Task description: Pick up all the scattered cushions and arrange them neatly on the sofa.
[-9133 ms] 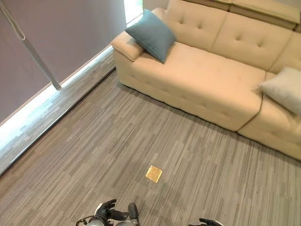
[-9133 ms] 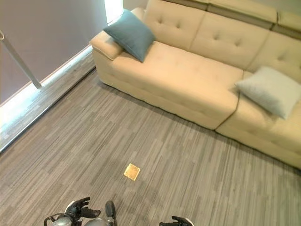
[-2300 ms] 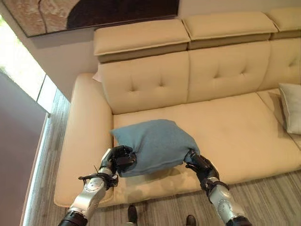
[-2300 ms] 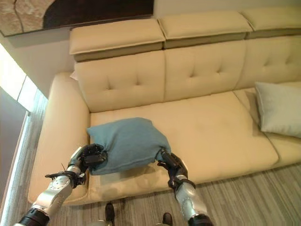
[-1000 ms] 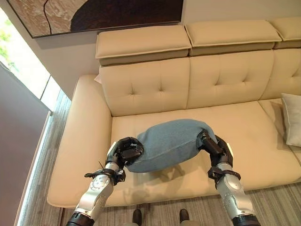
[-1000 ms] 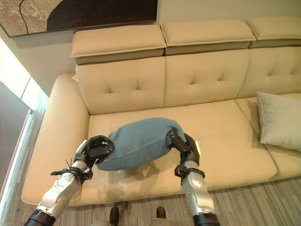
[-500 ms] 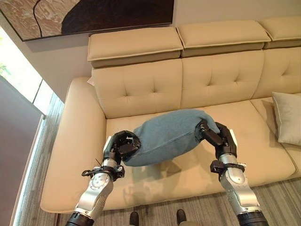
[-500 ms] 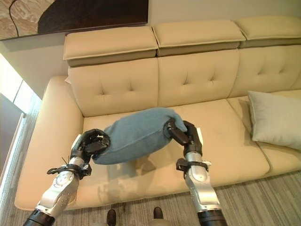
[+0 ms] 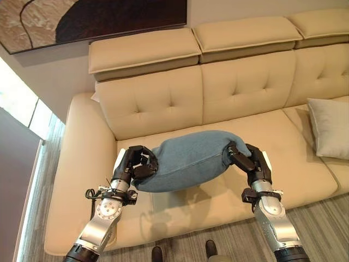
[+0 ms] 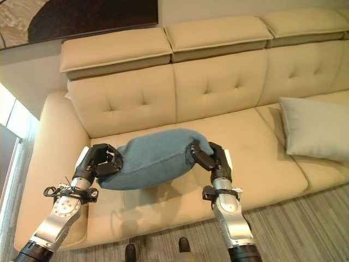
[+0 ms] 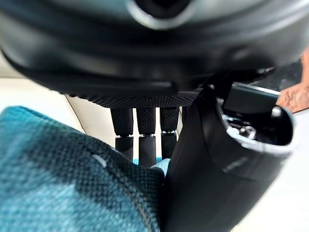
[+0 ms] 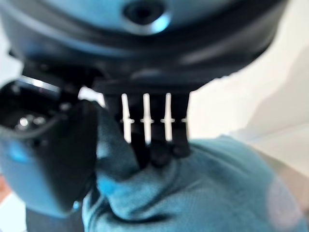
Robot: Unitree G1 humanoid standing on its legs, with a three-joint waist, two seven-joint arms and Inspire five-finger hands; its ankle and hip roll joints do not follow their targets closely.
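A blue cushion [image 9: 188, 159] hangs between the two robot hands, lifted clear of the seat of the cream sofa [image 9: 163, 101], with its shadow on the seat cushion beneath it. The left robot hand [image 9: 137, 164] is clamped on the cushion's left end; in the left wrist view its fingers [image 11: 145, 140] curl down over the teal fabric [image 11: 72, 188] while the thumb presses in from the other side, so the cloth is pinched between them. The right robot hand [image 9: 246, 158] grips the cushion's right end in the same way, and the right wrist view shows its fingers [image 12: 154, 145] dug into a bunched fold of the blue fabric [image 12: 203, 193]. The cushion sags a little in the middle and sits slightly higher at the right robot hand than at the left. It hangs in front of the tufted backrest, over the left and middle seats, near the sofa's front edge. A pale grey cushion [image 9: 330, 126] lies on the right part of the sofa, leaning toward the backrest, well apart from the blue one. Above the sofa a dark framed picture [image 9: 82, 19] hangs on the wall, and striped grey flooring [image 9: 322, 213] runs along the sofa's front.
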